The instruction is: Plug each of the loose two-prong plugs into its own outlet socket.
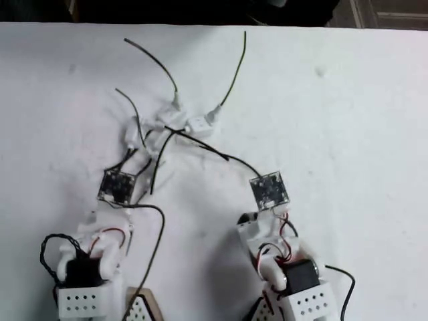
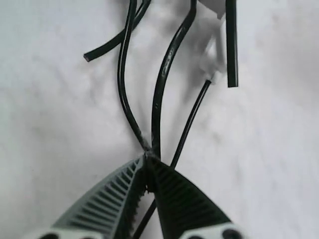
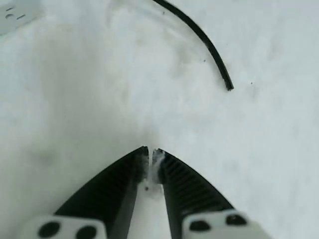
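Several white plugs and outlet blocks (image 1: 199, 125) lie tangled with black cords (image 1: 231, 73) in a cluster left of the table's middle. My left gripper (image 2: 148, 159) is shut, its tips right at the spot where two black cords (image 2: 158, 94) cross; I cannot tell whether it pinches them. A white plug (image 2: 213, 49) lies beyond, blurred. My right gripper (image 3: 150, 152) is shut with nothing in it, low over bare table. A loose black cord end (image 3: 228, 85) lies ahead of it, and a white outlet face (image 3: 15, 15) with slots sits farther off.
The left arm (image 1: 87, 267) and right arm (image 1: 294, 274) sit at the near edge of the white table (image 1: 361, 134). A thin black cable (image 1: 159, 234) trails near the left arm. Open table lies to the right and at the far left.
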Motion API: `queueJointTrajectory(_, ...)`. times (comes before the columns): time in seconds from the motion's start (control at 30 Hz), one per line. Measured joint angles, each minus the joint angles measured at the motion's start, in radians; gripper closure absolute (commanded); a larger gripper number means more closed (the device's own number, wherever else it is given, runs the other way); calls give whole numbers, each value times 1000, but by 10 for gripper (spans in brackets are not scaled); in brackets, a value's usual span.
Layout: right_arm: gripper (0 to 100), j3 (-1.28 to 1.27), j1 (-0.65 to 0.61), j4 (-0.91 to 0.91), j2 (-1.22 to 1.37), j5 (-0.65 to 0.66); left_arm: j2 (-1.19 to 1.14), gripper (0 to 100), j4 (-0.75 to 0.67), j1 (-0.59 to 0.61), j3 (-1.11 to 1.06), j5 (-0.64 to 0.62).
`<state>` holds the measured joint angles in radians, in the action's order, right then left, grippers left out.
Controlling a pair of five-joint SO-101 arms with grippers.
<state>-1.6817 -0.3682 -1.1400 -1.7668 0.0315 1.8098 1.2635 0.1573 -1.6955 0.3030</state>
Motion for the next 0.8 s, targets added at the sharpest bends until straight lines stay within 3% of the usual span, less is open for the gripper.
queueJointTrajectory(0.8,981,0,0,-8,0,0,3,974,14,0,0,0)
